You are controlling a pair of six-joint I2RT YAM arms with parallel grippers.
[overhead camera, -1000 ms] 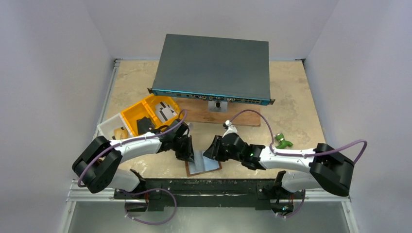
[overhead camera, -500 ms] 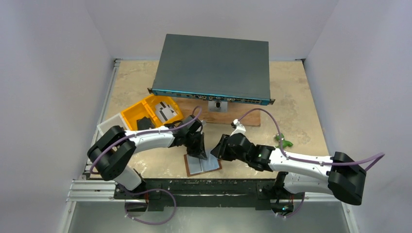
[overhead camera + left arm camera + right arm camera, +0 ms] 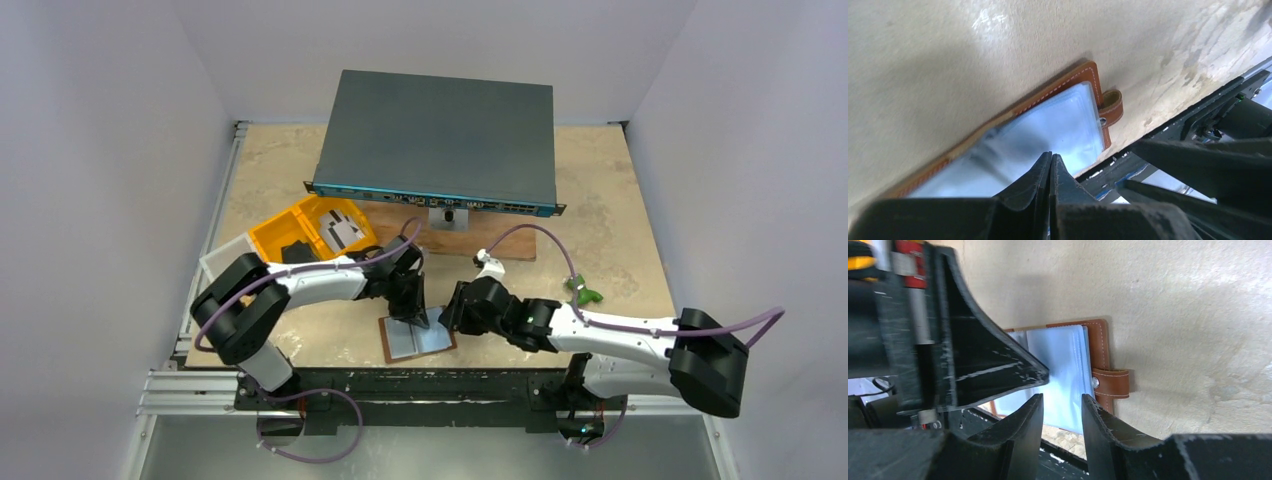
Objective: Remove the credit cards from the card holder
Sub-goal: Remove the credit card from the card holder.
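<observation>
While the wallet lies open, both arms work over its pockets, view by view.

Top view, wallet: the wallet lies open and flat near the table's front edge, about midway between the two arm bases, pale pocket side up.
Top view, left gripper: the left gripper stands with its tip on the wallet's far part.
Top view, right gripper: the right gripper sits just beside the wallet's right edge.
Top view, cards: light and dark flat pieces, likely cards, lie in the yellow tray toward the table's left edge.
Left wrist, claw: fingers together, tips meeting over the clear pockets; whether they pinch a sleeve or card is hidden.
Left wrist, wallet: brown edge lies flat on the table, strap tab curls up.
Right wrist, claw: fingers partly apart, holding nothing, hovering over the pockets with the left finger reaching in from the left.
Step, judged: searching the pockets for any card left.
Next move, judged: right claw needs to come down and pin the wallet, so the left can lift or draw without dragging it.
</observation>
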